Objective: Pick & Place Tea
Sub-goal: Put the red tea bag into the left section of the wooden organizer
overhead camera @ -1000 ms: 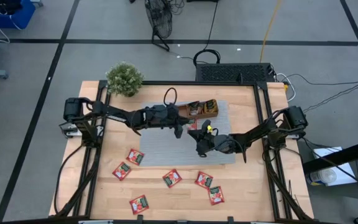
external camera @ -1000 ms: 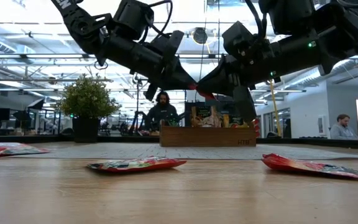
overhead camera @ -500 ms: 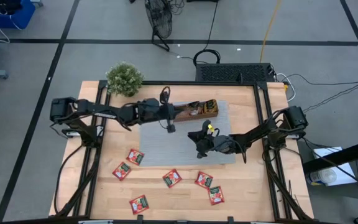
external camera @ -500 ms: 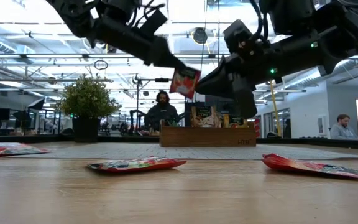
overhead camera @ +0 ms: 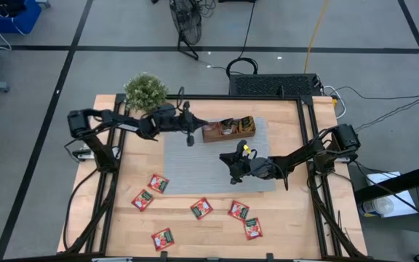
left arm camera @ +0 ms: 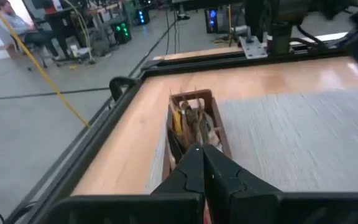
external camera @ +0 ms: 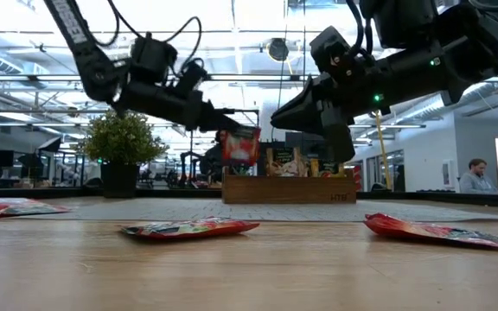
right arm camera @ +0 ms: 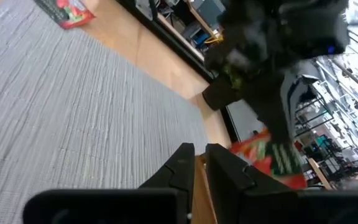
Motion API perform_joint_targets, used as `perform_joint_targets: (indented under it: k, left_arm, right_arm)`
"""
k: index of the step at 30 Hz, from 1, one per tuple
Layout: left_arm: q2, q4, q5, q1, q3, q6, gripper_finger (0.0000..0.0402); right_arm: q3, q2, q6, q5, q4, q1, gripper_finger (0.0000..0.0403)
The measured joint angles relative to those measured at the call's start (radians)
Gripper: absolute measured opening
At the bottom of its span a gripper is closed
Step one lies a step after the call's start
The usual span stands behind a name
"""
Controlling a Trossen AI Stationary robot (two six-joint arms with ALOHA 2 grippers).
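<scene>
The left hand grips a red tea packet aloft over the left end of the wooden tray, while the right hand seems nearly closed, empty.

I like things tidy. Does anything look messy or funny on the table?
A bit messy: six red tea packets lie scattered at different angles on the bare wood, not in the tray. One more packet dangles in the air from the left gripper, over the left end of the tray. Nothing looks spilled or broken.
</scene>
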Motion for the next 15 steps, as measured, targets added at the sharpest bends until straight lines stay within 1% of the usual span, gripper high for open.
perform_joint_targets:
  k: [5, 8, 15]
  left_arm:
    - [0.125, 0.123, -0.004, 0.0, 0.014, -0.025, 0.0001]
    - [0.176, 0.183, -0.023, 0.004, 0.013, -0.024, 0.0001]
    - [0.229, 0.24, -0.022, 0.014, 0.014, -0.031, 0.0001]
  right_arm:
    - [0.0, 0.0, -0.007, -0.002, 0.016, -0.001, 0.0027]
    - [0.0, 0.0, -0.007, -0.002, 0.015, -0.001, 0.0028]
    - [0.0, 0.0, -0.007, -0.002, 0.015, -0.001, 0.0026]
